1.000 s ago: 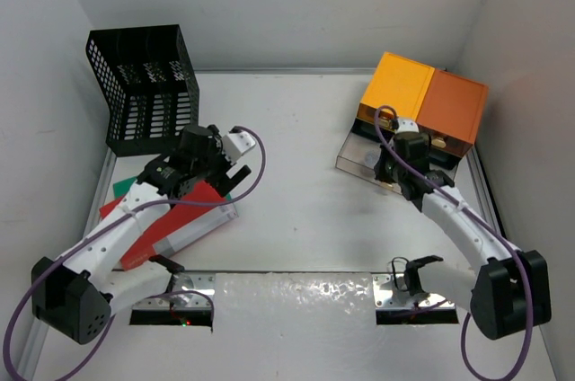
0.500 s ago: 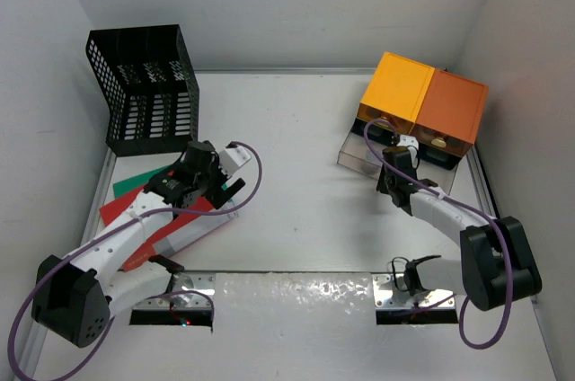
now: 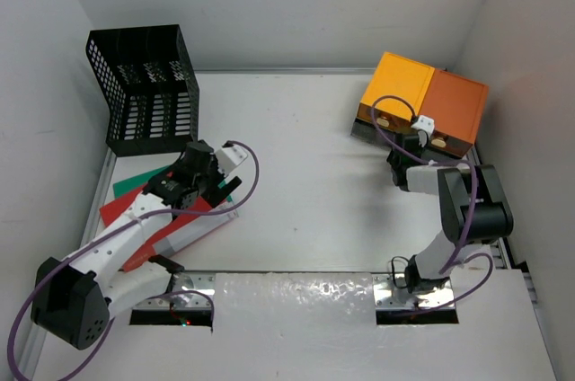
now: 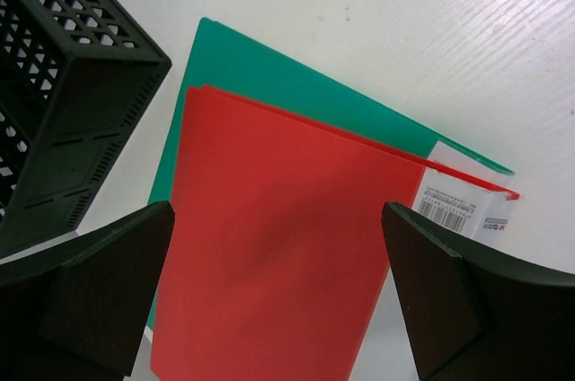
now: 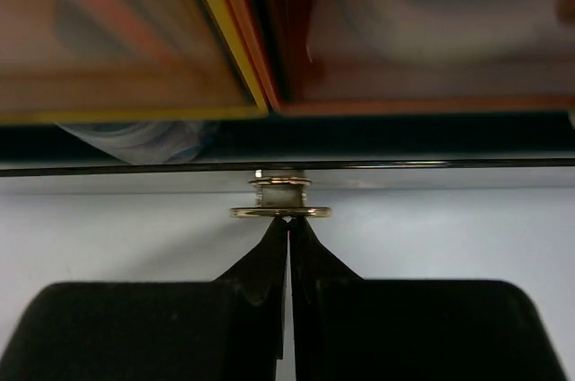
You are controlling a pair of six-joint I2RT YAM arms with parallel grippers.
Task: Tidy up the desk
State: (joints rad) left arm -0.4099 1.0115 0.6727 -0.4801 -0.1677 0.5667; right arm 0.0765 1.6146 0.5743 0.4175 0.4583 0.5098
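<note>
The white desk (image 3: 305, 147) holds a red folder (image 3: 180, 219) lying on a green folder (image 3: 135, 181) at the left. My left gripper (image 3: 225, 185) hovers over them, open and empty; in the left wrist view the red folder (image 4: 278, 237) lies between the fingers, with the green folder (image 4: 269, 75) under it. My right gripper (image 3: 402, 146) is shut, its tips (image 5: 288, 219) touching the gold knob (image 5: 279, 211) of a clear drawer (image 5: 431, 179) pushed in under the yellow box (image 3: 395, 84) and orange box (image 3: 456, 107).
A black mesh rack (image 3: 144, 89) stands at the back left, just beyond the folders; it shows in the left wrist view (image 4: 63, 84). White walls close in the desk on three sides. Metal rails run along the desk's edges.
My right gripper moved toward the boxes and the clear drawer slid in under them. My left gripper moved a little toward me over the folders, then stayed put.
</note>
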